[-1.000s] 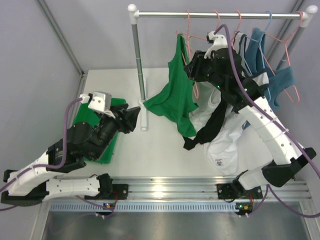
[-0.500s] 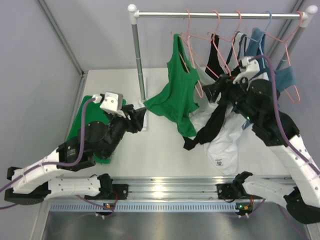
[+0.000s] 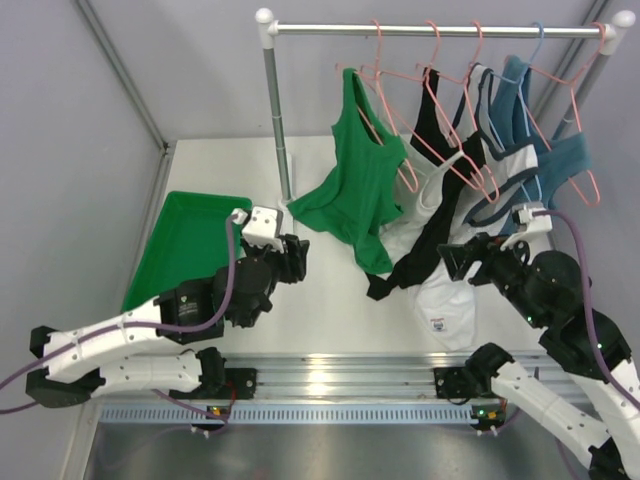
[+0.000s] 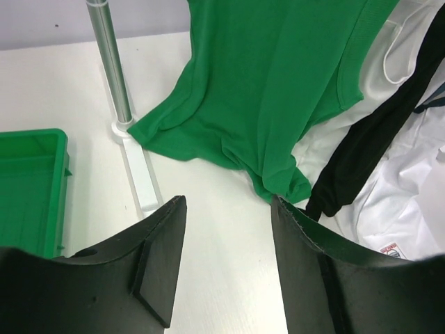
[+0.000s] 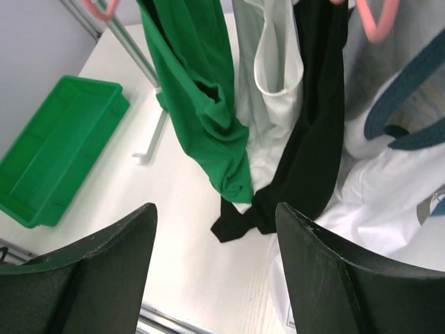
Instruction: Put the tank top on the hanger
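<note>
The tank top (image 3: 355, 180) hangs on the hanger (image 3: 390, 120) from the rail (image 3: 430, 30), its hem pooling on the table (image 3: 320, 320). The left pincer (image 4: 227, 216) and right pincer (image 5: 215, 223) gape empty. Hanging looks done; the next move is likely backing away without snagging fabric.

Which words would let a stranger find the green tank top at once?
Find the rail across the back. The tank top hangs on its leftmost pink hanger, nearest the upright post. It is the only green garment; neighbours are white, black and teal.
</note>
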